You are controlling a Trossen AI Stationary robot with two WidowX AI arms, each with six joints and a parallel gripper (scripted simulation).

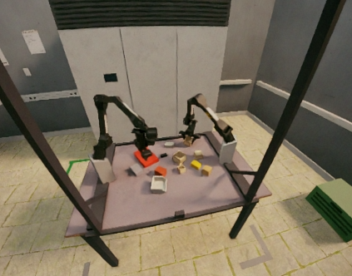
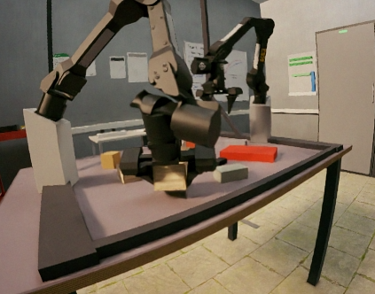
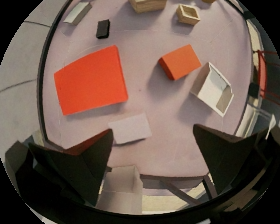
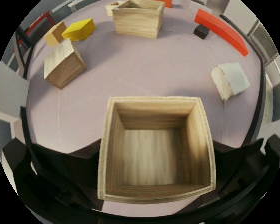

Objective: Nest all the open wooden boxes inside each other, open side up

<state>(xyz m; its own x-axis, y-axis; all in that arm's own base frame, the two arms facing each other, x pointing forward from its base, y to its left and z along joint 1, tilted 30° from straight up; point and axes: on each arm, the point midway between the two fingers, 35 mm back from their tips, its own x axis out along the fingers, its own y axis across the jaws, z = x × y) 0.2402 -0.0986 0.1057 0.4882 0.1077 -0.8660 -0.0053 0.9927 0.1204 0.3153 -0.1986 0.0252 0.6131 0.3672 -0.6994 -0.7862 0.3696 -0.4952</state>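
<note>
A wooden box [image 1: 188, 141] [image 2: 169, 177] [image 4: 156, 155] is clamped between the fingers of the right gripper [image 1: 190, 136] [image 2: 170, 170] [image 4: 153, 135], apparently just above the bench [image 1: 129, 208] [image 2: 124, 212] [image 3: 166, 160] [image 4: 161, 75]. Pale, straight-grained walls and a square cavity are shown, its opening turned toward the wrist camera. Beyond these fingers, a larger-looking open box [image 1: 179, 157] [image 3: 148, 5] [image 4: 138, 21] is seen. The left gripper's fingers are spread wide, with nothing between them.

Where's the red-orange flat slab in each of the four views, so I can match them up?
Top: the slab is left of centre, beneath the left arm.
Exterior: right of centre.
Left wrist: left of centre.
Right wrist: upper right.
Shared landmark: the pale grey block.
</note>
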